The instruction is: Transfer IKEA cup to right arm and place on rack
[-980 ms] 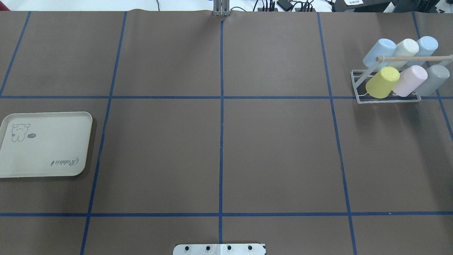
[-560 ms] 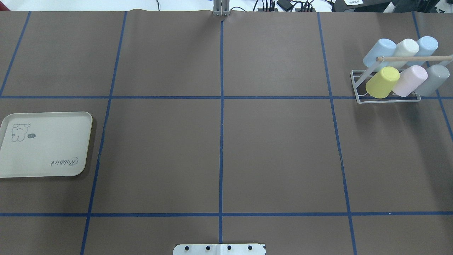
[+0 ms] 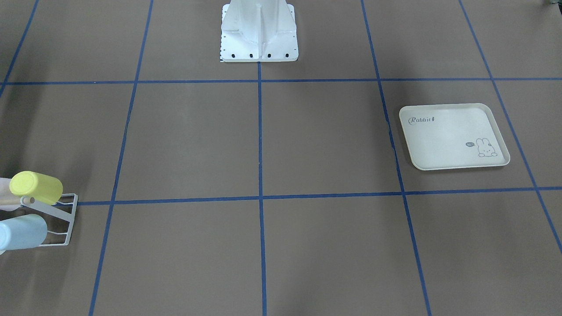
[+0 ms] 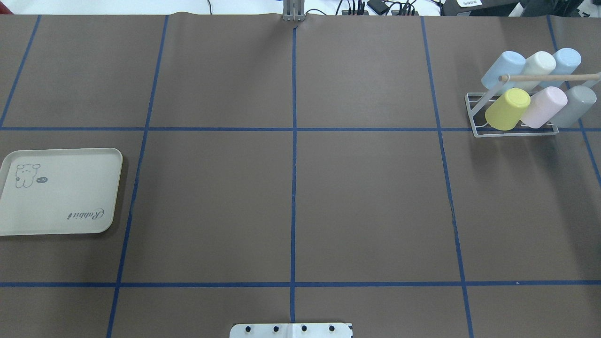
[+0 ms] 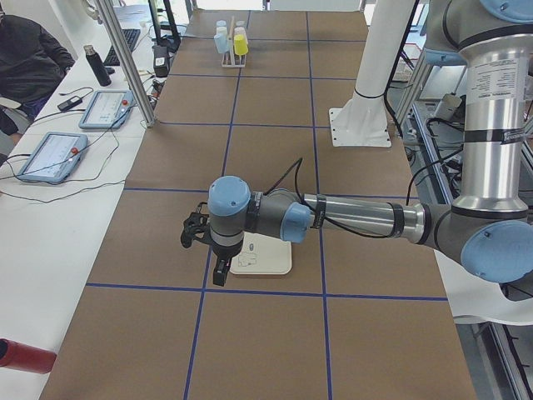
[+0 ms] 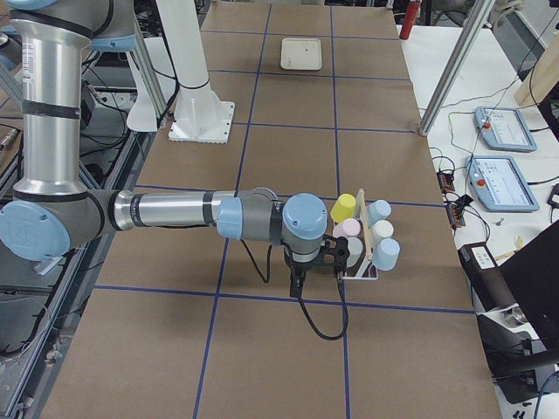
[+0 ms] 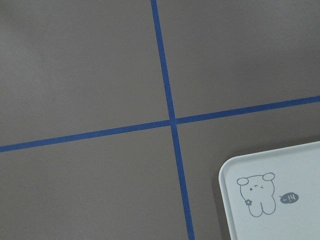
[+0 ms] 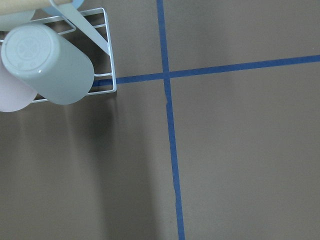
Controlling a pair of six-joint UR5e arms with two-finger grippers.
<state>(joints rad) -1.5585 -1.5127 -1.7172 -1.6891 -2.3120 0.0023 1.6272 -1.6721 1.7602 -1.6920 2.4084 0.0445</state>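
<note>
Tape lines [image 3: 259, 131], blue, crossed the brown paper table cover [image 3: 325, 140] in the front-facing view. The white robot pedestal [image 3: 259, 30] stood at 12 o'clock and a cream rectangular rabbit-print tray [image 3: 452, 140] lay toward 3 o'clock. The small white wire rack [image 3: 70, 219] was cut off at 8 o'clock, with a yellow plastic cup [image 3: 36, 188] and a light-blue plastic cup [image 3: 22, 231] resting on it.

Overhead, the rack sat at 2 o'clock and carried six cups tilted on its prongs in two rows. The yellow one, a pale pink cup [image 4: 544, 107] and a grey cup [image 4: 575, 105] made the near row, with three more behind, under a light wooden dowel [image 4: 549, 77]. The tray lay at 9 o'clock.

From the table's left end, the left arm [image 5: 358, 218] reached out, and the left gripper [image 5: 218, 275] pointed down at the tray's 9 o'clock edge. Whether its pincer was wide or narrow could not be told.

From the right end, the right arm [image 6: 166, 209] held the right gripper [image 6: 295, 279] just beside the rack, at its 9 o'clock. That pincer's state could not be told either.

The left wrist camera saw a tray corner at 5 o'clock.

The right wrist camera saw the grey and pink cups on the rack at 10 o'clock.
</note>
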